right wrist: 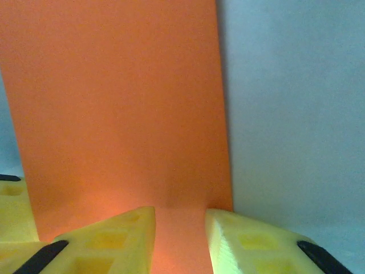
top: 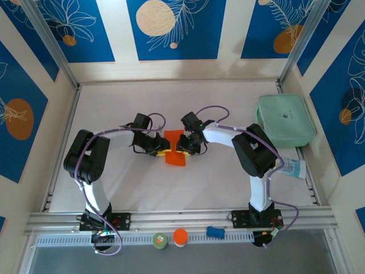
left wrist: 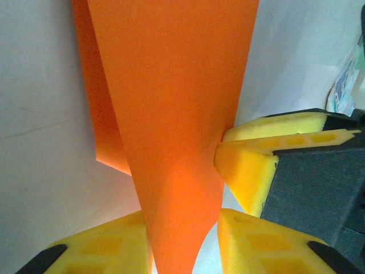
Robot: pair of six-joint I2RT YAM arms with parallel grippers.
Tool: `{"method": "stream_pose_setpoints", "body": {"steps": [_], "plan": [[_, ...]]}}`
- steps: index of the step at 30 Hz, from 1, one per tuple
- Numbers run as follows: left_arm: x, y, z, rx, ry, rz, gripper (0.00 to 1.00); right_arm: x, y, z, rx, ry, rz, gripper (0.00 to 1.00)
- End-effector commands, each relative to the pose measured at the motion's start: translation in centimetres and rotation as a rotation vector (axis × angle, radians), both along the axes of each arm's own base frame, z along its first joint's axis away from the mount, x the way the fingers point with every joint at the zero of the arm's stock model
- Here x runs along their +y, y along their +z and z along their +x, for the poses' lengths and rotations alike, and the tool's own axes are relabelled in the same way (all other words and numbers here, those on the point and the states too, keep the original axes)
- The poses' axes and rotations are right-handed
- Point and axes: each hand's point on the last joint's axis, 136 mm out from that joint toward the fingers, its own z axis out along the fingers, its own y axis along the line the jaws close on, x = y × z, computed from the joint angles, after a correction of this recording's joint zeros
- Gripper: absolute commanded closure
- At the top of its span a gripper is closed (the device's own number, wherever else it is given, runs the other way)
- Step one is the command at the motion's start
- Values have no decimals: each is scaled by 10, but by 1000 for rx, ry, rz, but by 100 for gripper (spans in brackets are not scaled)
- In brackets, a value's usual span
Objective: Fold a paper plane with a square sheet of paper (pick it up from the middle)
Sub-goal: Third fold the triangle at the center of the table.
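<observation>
Showing early folding: square sheet of paper [top: 174, 158], one flap doubled, between jaws of left gripper [top: 161, 151] and right gripper [top: 181, 151]; clamping indeterminate; no dart yet.

The top view looks down on the whole surface [top: 171, 188]; both wrist views face the paper [left wrist: 177, 114] close up.

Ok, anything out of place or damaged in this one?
Nothing spilled or torn. The paper hangs bent mid-table, its edge nipped by the right fingers, its narrow end between the left fingers; normal for folding. Only a small packet lies askew beside the case.
</observation>
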Motion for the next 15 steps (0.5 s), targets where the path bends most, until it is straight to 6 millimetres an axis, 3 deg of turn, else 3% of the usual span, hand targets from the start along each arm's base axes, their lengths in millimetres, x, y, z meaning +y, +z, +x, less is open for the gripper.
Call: {"method": "stream_pose_setpoints", "body": {"steps": [1,6,12,15], "plan": [[-3,12,11,-27,9,-40,70,-26,-23,-13,52,-7,-97,68],[-2,3,11,8,48,-41,81,-21,-13,-8,14,10,-58,62],[-1,1,11,41,103,-60,100,-5,50,20,-193,76,73,50],[-1,2,13,48,138,-66,100,-3,73,27,-335,141,89,45]]}}
